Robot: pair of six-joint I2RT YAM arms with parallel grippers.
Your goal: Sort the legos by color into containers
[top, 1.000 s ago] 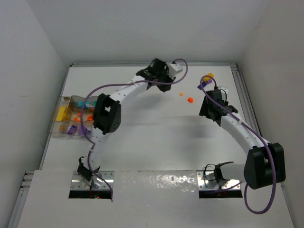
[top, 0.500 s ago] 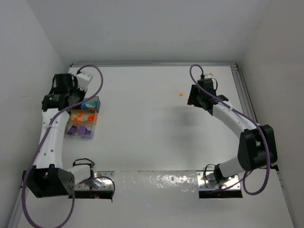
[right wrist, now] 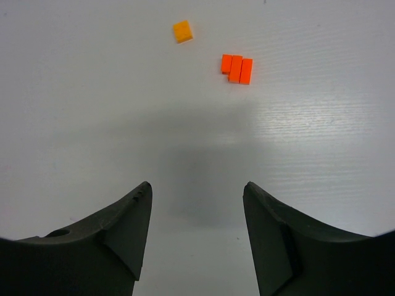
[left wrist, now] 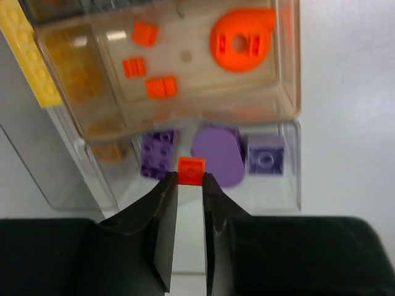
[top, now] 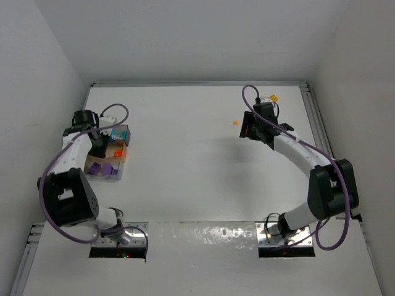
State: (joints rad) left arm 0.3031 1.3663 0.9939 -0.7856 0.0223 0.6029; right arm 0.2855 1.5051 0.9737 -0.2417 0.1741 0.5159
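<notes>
My left gripper is shut on a tiny orange brick, held just above the purple compartment of the clear tray. That compartment holds three purple pieces. The one beside it holds several orange bricks. A yellow brick lies in another. From above, the left gripper hangs over the tray at the table's left. My right gripper is open and empty above bare table. A small orange brick and an orange cluster lie beyond it.
In the top view, the right gripper is at the back right, with one orange brick just left of it. A yellow-orange piece lies near the back right corner. White walls close in the table on three sides.
My left arm has swung from the back middle of the table to the tray at the left. My right arm has moved a little left toward the loose orange bricks.
</notes>
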